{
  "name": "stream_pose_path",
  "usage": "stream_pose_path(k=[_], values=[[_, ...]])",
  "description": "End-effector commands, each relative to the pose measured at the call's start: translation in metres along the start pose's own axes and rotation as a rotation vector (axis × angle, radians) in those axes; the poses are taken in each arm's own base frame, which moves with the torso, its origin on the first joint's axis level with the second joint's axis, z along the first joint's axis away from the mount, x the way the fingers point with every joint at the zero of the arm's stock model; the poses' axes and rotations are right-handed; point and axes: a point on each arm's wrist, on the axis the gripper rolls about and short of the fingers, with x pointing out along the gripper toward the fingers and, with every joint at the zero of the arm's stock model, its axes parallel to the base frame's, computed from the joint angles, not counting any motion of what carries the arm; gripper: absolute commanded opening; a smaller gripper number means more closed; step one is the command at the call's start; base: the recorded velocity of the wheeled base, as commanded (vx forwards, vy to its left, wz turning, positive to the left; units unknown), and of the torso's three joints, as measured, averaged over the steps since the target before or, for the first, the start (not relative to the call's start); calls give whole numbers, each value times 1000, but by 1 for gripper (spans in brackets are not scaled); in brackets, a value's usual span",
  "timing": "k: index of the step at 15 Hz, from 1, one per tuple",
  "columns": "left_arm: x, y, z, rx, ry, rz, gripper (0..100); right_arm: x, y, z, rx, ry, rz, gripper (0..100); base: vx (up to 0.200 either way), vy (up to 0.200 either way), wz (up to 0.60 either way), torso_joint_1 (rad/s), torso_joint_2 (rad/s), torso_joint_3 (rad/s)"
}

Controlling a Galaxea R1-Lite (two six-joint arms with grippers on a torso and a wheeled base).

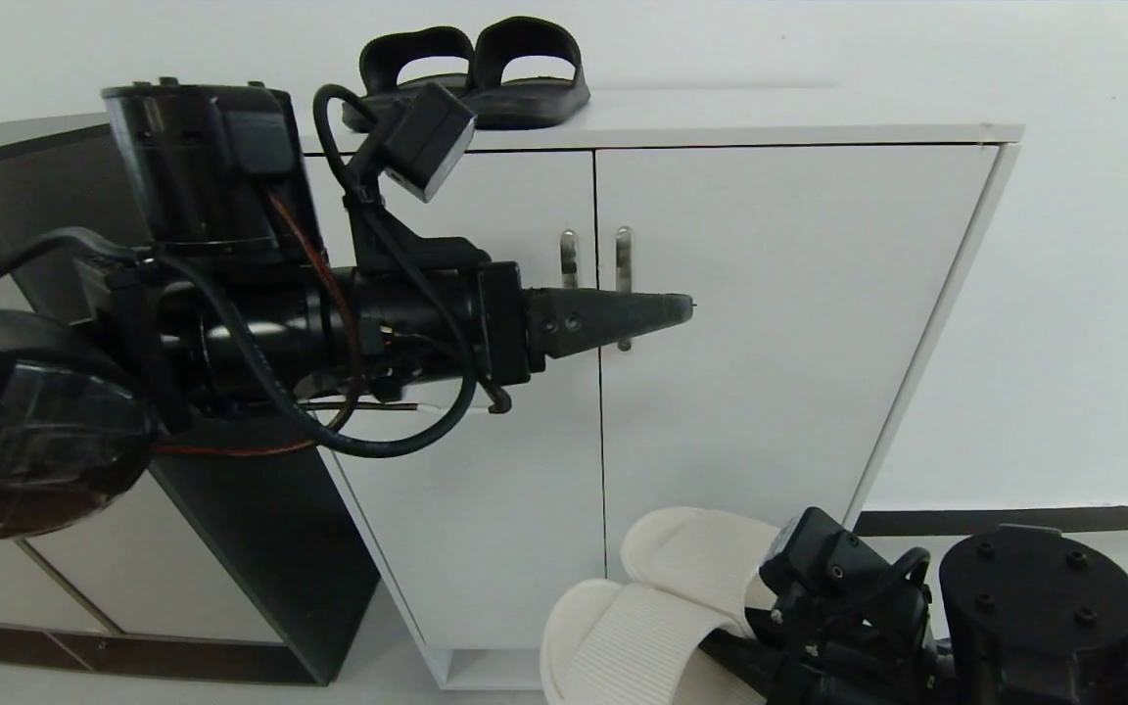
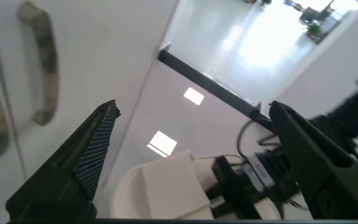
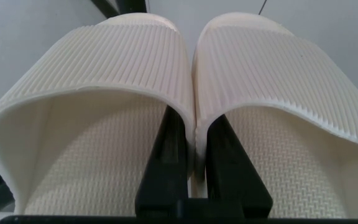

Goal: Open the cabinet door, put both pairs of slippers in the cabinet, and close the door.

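Right jaws: the right gripper (image 3: pixel 194 158) has its two black fingers (image 3: pixel 166 155) drawn close together, one inside each slipper. They pinch the pair's two inner walls between them.
Left jaws: the left gripper (image 2: pixel 197 143) is spread wide with nothing between its fingers (image 2: pixel 89 158). In the head view its fingers lie over the metal bar handles (image 1: pixel 623 259), at the seam of the doors. Whether it touches them cannot be told.
Held pair: the ribbed cream foam slippers (image 1: pixel 642 607) sit side by side and touching, low before the right door. Their long axes run along the right gripper's fingers, with the toes away from the wrist and towards the cabinet's foot.
Other pair: the black rubber slippers (image 1: pixel 476 73) lie side by side on the cabinet top, above the left door. Their strap openings face the robot and their long axes run front to back.
Cabinet: the white two-door cabinet (image 1: pixel 770 294) has both doors closed.
Room: a dark grey cabinet (image 1: pixel 35 196) stands against the white one's left side. Behind them is a plain white wall (image 1: pixel 1093 245) with a dark skirting strip (image 1: pixel 1014 519), and the pale floor (image 2: pixel 191 96) is glossy.
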Motion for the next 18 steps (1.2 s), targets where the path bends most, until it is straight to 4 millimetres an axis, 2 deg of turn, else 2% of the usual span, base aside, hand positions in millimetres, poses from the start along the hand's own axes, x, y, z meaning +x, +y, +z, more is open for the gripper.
stream_pose_path(k=[1, 4, 9, 14, 18], values=[[17, 16, -4, -8, 2, 62, 100, 0, 0, 0, -2, -1, 1, 0, 0, 0, 0, 0, 0, 0], [30, 33, -8, 21, -58, 131, 100, 1, 0, -1, -1, 5, 1, 0, 0, 0, 0, 0, 0, 0], [26, 57, -10, 12, -62, 194, 100, 1, 0, -1, -2, 5, 2, 0, 0, 0, 0, 0, 0, 0], [40, 69, -17, -1, -43, 195, 100, 1, 0, -1, -2, 4, 2, 0, 0, 0, 0, 0, 0, 0], [48, 68, -18, 0, -39, 178, 100, 0, 2, -1, -5, 2, 8, 0, 0, 0, 0, 0, 0, 0]])
